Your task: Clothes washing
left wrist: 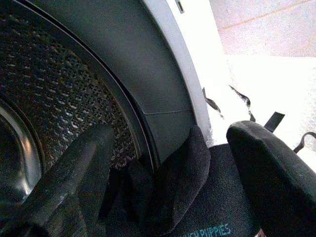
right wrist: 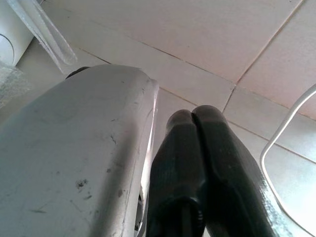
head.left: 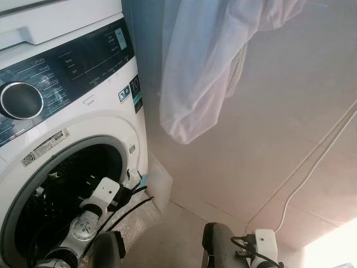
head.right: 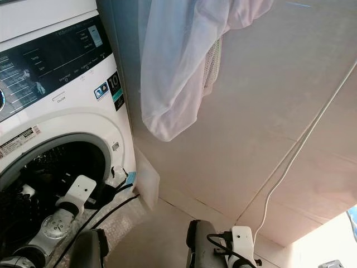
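My left arm is reaching into the washing machine (head.left: 72,128) at the left of the head view; its round door opening sits at the lower left, and the left gripper (left wrist: 168,173) is at the mouth of the perforated drum (left wrist: 54,94); its jaws stand wide apart, one black finger (left wrist: 74,177) low on the drum side, the other out by the white rim; between them lies a dark garment (left wrist: 192,192), bunched against the grey door seal (left wrist: 143,84), teal lettering showing along its lower edge; whether a finger is touching the cloth, I cannot tell, but nothing is clamped. Above, the black control panel (head.left: 67,67) and its silver dial (head.left: 21,100) fill the upper left of the head view; a white garment (head.left: 195,72) hangs down from the top centre, its hem loose over the tiled floor (head.left: 268,139). My right arm hangs idle at the bottom centre; the right gripper (right wrist: 195,128) points at the tiles with its jaws pressed together, holding nothing; a white cable (head.left: 312,173) trails across the floor at the right.
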You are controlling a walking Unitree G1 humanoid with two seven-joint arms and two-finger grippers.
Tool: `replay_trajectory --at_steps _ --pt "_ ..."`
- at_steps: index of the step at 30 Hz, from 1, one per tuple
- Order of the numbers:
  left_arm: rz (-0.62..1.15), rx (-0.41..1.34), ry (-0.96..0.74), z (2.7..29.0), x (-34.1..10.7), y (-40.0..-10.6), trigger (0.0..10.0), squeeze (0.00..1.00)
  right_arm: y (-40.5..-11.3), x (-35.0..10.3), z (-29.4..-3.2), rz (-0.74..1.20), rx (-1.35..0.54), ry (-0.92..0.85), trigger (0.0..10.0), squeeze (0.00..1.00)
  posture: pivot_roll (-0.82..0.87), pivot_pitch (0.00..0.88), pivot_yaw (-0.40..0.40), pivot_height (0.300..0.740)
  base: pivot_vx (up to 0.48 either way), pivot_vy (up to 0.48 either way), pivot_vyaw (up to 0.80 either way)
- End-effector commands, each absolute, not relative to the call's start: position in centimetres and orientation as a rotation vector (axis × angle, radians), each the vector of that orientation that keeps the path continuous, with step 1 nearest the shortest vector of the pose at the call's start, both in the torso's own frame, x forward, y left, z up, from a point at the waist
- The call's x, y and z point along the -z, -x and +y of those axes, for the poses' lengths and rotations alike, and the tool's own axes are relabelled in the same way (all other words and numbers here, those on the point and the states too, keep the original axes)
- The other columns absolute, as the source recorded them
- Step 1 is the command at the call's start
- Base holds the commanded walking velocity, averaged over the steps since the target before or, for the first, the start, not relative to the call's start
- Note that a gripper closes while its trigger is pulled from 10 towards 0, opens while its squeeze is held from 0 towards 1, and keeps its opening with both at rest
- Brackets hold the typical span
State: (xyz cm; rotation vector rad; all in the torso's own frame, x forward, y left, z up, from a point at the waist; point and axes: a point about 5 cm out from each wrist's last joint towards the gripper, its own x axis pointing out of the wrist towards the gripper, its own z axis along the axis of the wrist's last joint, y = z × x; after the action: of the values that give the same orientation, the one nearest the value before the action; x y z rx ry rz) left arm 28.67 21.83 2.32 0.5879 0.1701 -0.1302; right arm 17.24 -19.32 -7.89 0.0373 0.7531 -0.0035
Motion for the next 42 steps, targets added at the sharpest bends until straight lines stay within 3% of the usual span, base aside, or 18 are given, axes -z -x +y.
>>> replay_trajectory --at_steps 1,41,42 --pt "0.176 0.146 -0.605 21.78 -2.26 -28.66 10.0 0.00 -12.60 10.44 -16.30 0.980 -0.080 -0.077 10.0 0.00 0.15 0.000 -0.117 0.462 0.000 0.000 0.00" --pt "0.176 0.146 -0.605 21.78 -2.26 -28.66 10.0 0.00 -12.60 10.44 -16.30 0.980 -0.080 -0.077 10.0 0.00 0.15 0.000 -0.117 0.462 0.000 0.000 0.00" --pt "0.163 0.141 -0.593 21.86 -2.38 -28.63 10.0 0.00 -12.61 10.44 -16.32 0.980 -0.081 -0.077 10.0 0.00 0.15 0.000 0.000 0.462 0.000 0.000 0.00"
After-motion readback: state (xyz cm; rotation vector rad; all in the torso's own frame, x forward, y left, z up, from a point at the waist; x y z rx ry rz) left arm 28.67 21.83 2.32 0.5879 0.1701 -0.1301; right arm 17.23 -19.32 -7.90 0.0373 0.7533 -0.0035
